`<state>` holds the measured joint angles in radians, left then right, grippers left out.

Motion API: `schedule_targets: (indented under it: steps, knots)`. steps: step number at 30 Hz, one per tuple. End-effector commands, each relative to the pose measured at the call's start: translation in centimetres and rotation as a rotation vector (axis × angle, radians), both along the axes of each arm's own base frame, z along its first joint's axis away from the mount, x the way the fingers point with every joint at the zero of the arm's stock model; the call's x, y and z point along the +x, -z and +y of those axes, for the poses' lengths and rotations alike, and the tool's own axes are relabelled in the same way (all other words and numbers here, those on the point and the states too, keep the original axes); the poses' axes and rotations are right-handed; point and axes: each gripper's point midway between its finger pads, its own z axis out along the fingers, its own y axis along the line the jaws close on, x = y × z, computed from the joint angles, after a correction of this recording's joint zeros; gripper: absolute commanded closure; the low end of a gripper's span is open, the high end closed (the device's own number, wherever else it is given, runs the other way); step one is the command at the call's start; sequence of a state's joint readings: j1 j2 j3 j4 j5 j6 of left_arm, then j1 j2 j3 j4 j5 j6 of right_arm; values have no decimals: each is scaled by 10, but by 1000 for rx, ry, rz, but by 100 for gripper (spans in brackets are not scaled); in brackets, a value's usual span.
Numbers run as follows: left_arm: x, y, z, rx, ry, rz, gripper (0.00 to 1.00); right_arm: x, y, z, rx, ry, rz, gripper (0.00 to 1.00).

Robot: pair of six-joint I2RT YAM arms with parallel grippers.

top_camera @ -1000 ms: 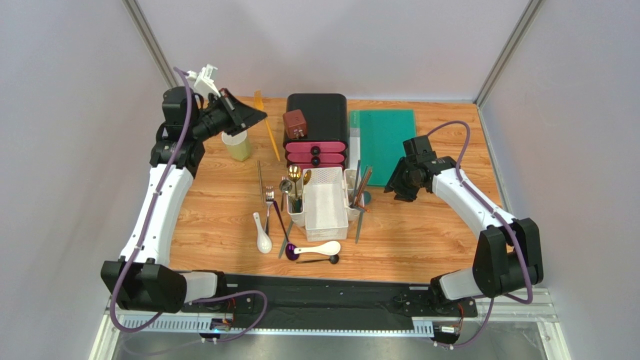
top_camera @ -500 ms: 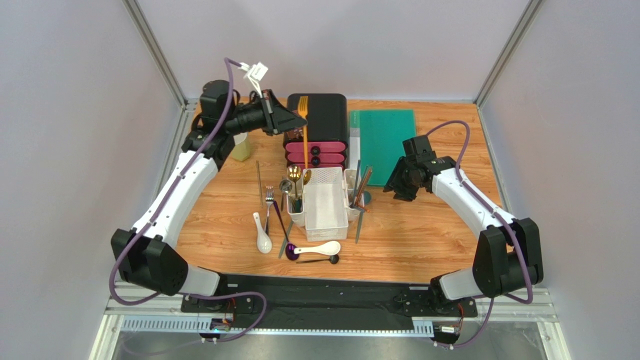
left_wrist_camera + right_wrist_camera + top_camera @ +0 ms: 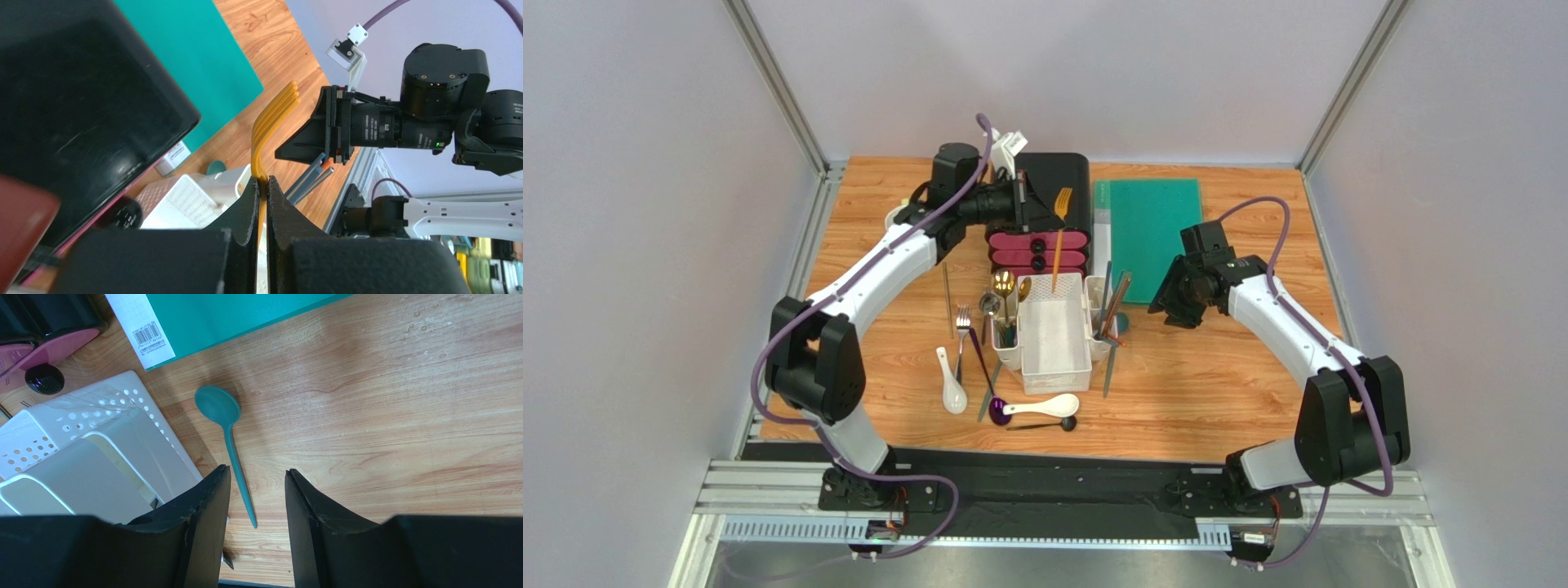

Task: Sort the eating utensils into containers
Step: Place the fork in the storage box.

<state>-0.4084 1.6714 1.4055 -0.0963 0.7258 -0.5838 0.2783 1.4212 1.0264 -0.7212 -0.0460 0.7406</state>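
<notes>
My left gripper [image 3: 1048, 229] is shut on a yellow plastic fork [image 3: 1060, 211] and holds it above the back of the white caddy [image 3: 1054, 333], by the drawer box. The left wrist view shows its fingertips [image 3: 263, 182] pinching the fork's handle, tines [image 3: 279, 107] pointing away. My right gripper [image 3: 1168, 304] is open and empty. In the right wrist view [image 3: 258, 474] it hangs over a teal spoon [image 3: 228, 438] lying beside the caddy [image 3: 92, 447]. White ceramic spoons [image 3: 951, 382], a purple spoon [image 3: 989, 380], a black spoon [image 3: 1044, 424] and a fork [image 3: 962, 328] lie left and front of the caddy.
The black-and-pink drawer box [image 3: 1039, 202] stands right behind the caddy. A green mat [image 3: 1149, 227] lies at the back right. Gold spoons [image 3: 1006, 289] stand in the left side bin, chopsticks [image 3: 1113, 331] at the right side. A dark chopstick [image 3: 949, 300] lies on the wood.
My left arm has swung right from the back-left corner, carrying the yellow fork to above the drawer box and caddy. The right arm has barely moved.
</notes>
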Motion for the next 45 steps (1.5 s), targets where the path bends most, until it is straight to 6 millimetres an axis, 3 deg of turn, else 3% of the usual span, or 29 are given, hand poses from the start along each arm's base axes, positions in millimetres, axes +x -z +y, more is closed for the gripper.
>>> schedule_targets:
  steps: [1,10,17,29,37,45]
  knots:
    - [-1,-38,-29,-5,66,-171,100,4,-10,3,15,3,-31,58]
    - [-4,-32,-62,26,84,-211,100,4,-9,2,11,0,-26,57]
    - [2,-2,-80,79,77,-241,100,3,-10,4,11,-18,-19,58]
    - [3,14,-107,91,106,-268,100,-3,-14,5,20,-37,-6,57]
    - [-4,-17,-104,65,98,-302,100,-6,-11,5,22,-35,1,57]
    - [2,-18,-111,51,99,-306,100,-4,-11,7,28,-39,-5,58]
